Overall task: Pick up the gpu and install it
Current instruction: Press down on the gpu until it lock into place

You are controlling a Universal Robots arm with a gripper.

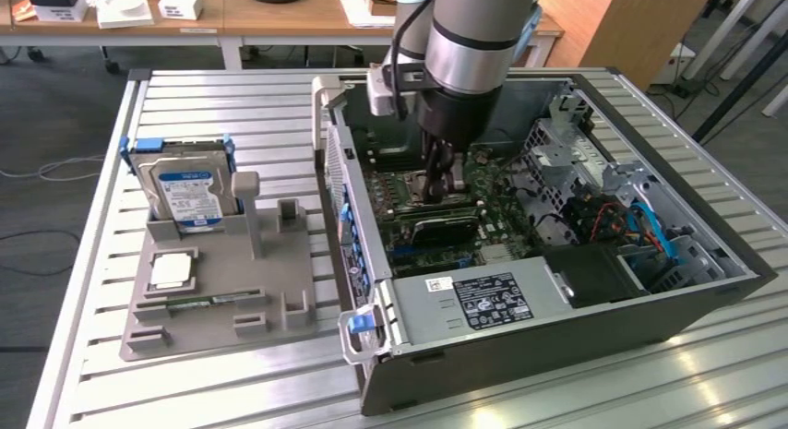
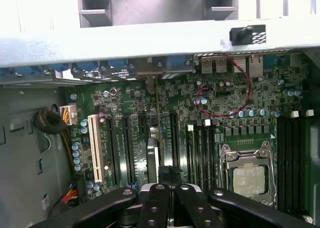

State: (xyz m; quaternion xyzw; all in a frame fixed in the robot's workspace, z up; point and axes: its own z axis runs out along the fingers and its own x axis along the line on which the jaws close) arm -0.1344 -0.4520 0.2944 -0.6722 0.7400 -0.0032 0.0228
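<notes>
An open computer case (image 1: 689,304) is lying on a slatted metal table (image 1: 197,392), showing its green motherboard (image 2: 240,98) and CPU socket (image 2: 248,175); a labelled power supply (image 1: 486,300) is sitting at its near end; beside the case, a grey holder (image 1: 216,291) is carrying an upright hard drive (image 1: 187,191); behind, a wooden desk (image 1: 283,18) is standing.

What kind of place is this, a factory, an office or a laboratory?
Probably a robotics laboratory or workshop. An open grey desktop computer case lies on a ribbed aluminium table beside a grey plastic parts holder, and light wooden desks stand behind.
</notes>
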